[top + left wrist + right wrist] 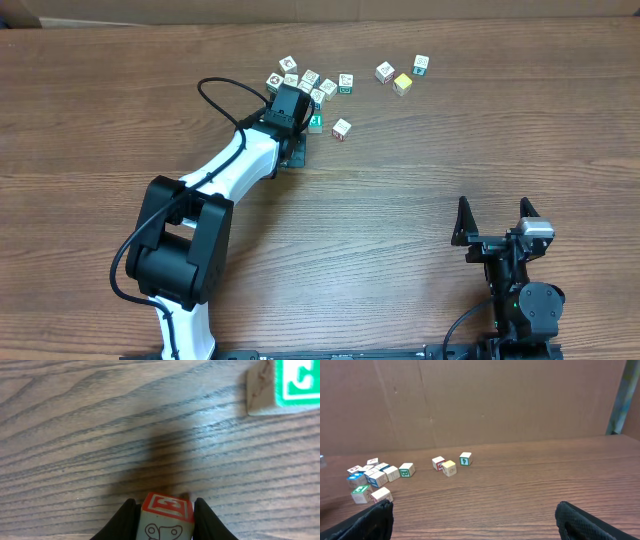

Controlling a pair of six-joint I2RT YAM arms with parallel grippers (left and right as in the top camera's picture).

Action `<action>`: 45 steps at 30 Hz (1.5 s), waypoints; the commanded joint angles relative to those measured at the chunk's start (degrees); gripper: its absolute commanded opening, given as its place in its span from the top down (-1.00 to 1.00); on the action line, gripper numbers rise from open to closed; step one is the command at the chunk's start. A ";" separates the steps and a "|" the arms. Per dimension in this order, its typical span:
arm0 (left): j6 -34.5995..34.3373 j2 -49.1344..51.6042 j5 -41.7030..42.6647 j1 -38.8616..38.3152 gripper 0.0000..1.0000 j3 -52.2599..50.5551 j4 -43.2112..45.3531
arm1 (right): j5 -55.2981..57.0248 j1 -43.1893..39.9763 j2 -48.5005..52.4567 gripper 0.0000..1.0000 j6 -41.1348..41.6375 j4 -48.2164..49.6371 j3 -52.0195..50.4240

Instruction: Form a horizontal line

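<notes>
My left gripper (pixel 166 519) is shut on a small cube (pixel 167 512) with a red-marked top face and a line drawing on its near side. A black finger presses each side of it, just above the wood. In the overhead view that gripper (pixel 296 138) hangs at the near edge of a loose clump of picture cubes (pixel 305 82) and hides the held cube. A green-faced cube (pixel 295 382) lies just beyond and to the right of it. No horizontal line of cubes shows. My right gripper (pixel 495 215) stands open at the near right, with nothing between its fingers.
A single cube (pixel 342 128) lies right of the left gripper. Farther right sit a yellow-faced cube (pixel 402 84) and two others (pixel 385 72) (pixel 421 65). The left arm (pixel 230 165) slants across the table's left half. A brown board backs the table.
</notes>
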 commanded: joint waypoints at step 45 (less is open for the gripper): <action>-8.11 -0.24 0.42 0.57 0.62 0.20 -1.64 | -0.24 0.26 -0.57 -1.00 -0.26 0.11 -0.61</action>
